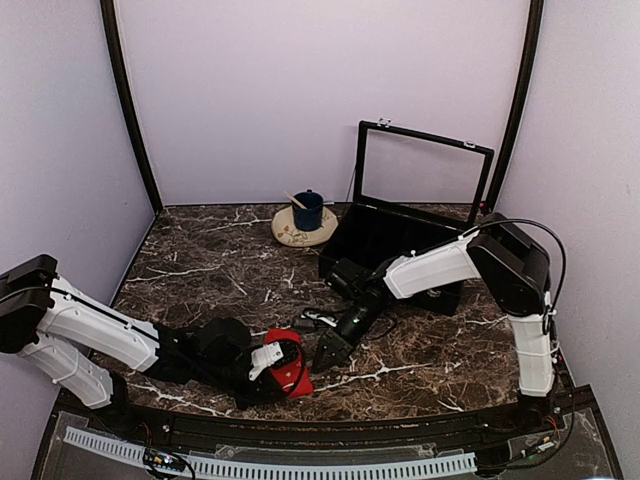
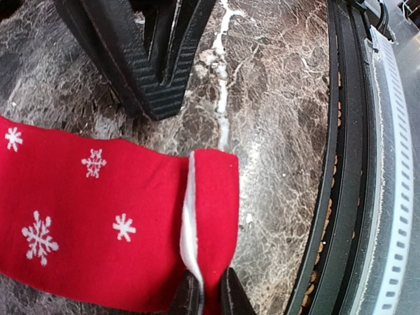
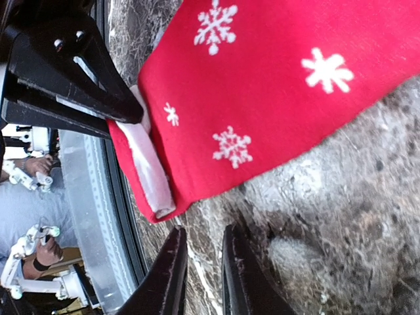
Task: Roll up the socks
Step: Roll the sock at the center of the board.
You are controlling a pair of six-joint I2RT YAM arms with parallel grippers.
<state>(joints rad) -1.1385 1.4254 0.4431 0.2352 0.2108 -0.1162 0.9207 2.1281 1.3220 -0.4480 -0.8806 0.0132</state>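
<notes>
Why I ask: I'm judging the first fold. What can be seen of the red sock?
The red sock looks like soft knit, scattered with white snowflakes. It lies flat on the marble table near the front edge, one end folded over, baring a white lining. The left gripper pinches that fold; the right gripper hovers beside, apparently not touching.

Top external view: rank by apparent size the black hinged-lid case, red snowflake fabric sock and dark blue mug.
1. black hinged-lid case
2. red snowflake fabric sock, partly hidden
3. dark blue mug
</notes>
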